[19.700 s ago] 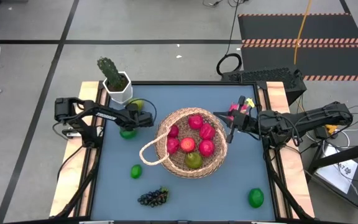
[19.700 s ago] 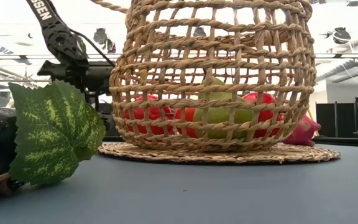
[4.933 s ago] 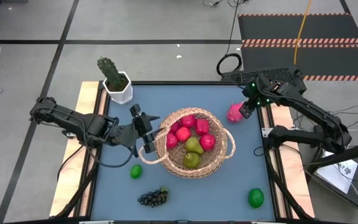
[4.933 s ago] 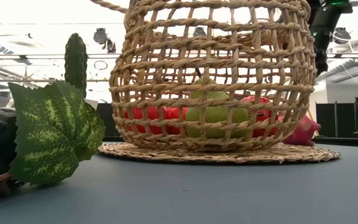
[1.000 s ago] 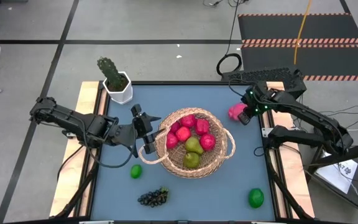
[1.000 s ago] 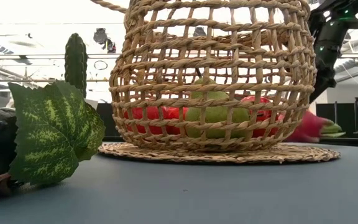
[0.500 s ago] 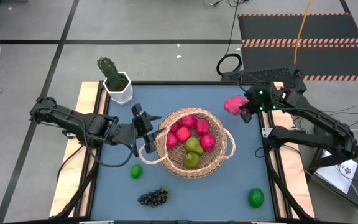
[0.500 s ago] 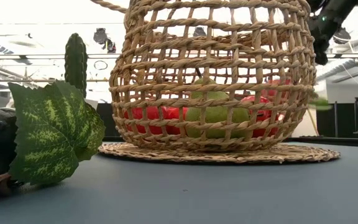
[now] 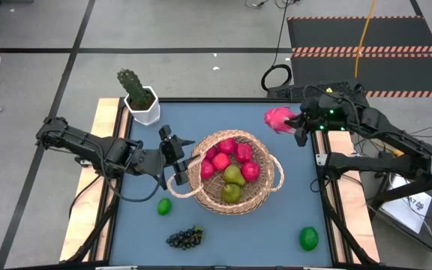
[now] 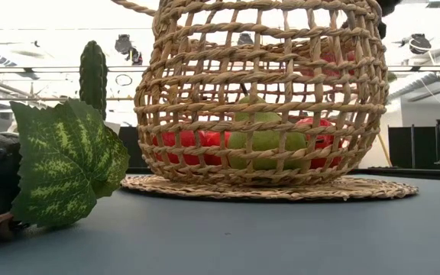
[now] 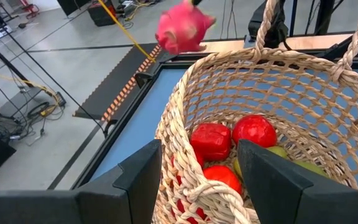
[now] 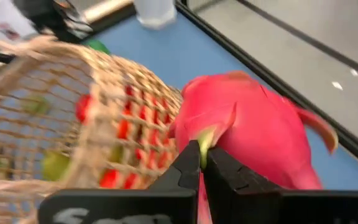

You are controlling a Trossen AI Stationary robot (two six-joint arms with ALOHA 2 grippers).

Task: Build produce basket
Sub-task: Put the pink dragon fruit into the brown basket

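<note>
Right gripper (image 9: 297, 124): shut on a leafy scale of the dragon fruit (image 9: 278, 118), holding it up off the table near the far right corner; pinching a thin scale suits fingers that could hardly span the fruit's body.
Dragon fruit: in the air, beyond the basket's far right rim and not yet over its opening; it hangs from one scale, so the hold looks slight and a swing could shake it loose.
Left gripper (image 9: 173, 156): fingers set partly apart at the far-left rim of the basket (image 9: 270, 182), one inside and one outside in the left wrist view; probably placed there to steady the basket while fruit is dropped in.
Basket: at the table's middle, upright, holding several red fruits and two yellow-green pears (image 9: 232, 175).
Produce left outside: a lime (image 9: 164, 206) just left of the basket, a grape bunch (image 9: 184, 238) at the near edge, a second lime (image 9: 308, 238) at the near right.
Cactus pot (image 9: 142, 106): far left corner, apart from the work.
Stage: late, by judgement; the next move calls for carrying the fruit over the rim.
</note>
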